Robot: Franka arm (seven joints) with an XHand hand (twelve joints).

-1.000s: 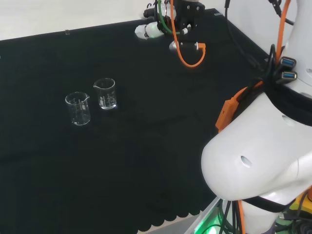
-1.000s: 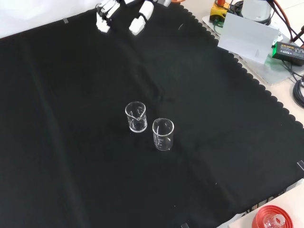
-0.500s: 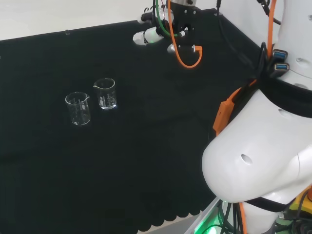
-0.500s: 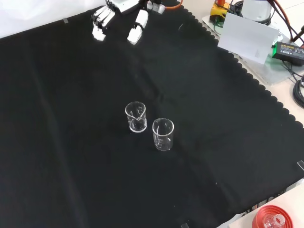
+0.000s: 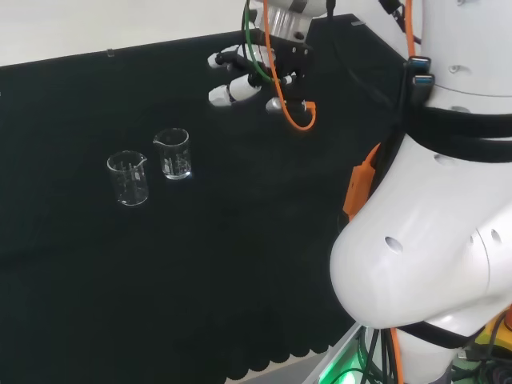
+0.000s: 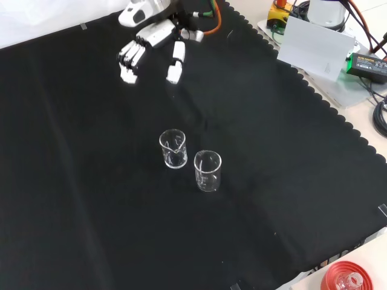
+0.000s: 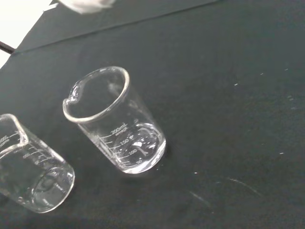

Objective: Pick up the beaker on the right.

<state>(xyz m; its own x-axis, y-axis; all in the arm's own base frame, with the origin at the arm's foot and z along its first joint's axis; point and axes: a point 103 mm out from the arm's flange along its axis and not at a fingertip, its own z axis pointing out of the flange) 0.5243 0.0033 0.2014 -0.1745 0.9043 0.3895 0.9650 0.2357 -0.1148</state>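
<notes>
black cloth-covered bench (image 6: 91,241): loads of bare cloth toward every edge | two clear glass beakers with spouts mid-cloth, upright, just beside each other, look empty | head view: right one (image 5: 174,154) (image 6: 173,148) (image 7: 116,121) about same size as left one (image 5: 129,178) (image 6: 207,171) | black-and-white hand (image 5: 240,80) (image 6: 151,51) near far edge, well apart, fingers relaxed, holding nothing
</notes>
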